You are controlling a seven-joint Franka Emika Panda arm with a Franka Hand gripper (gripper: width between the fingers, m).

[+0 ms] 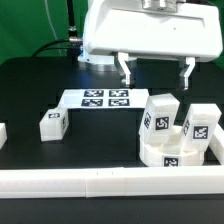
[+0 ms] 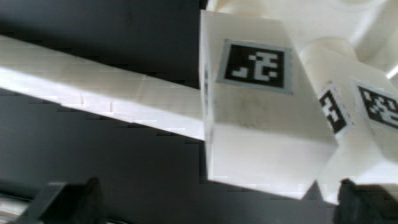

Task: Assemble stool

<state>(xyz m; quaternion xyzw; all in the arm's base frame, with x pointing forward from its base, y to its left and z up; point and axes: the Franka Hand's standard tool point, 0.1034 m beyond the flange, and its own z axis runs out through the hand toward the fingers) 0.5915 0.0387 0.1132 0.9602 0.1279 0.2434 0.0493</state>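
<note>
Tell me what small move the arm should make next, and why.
Probably lift clear and travel toward the loose leg at the exterior view's left. The gripper hangs open and empty above the seat, where a leg and a second leg already stand, so the one apart beside the marker board looks like the next part to fetch.

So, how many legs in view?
3: a loose leg beside the marker board; two legs upright on the seat. A white bit at the exterior view's left edge may be a fourth.
</note>
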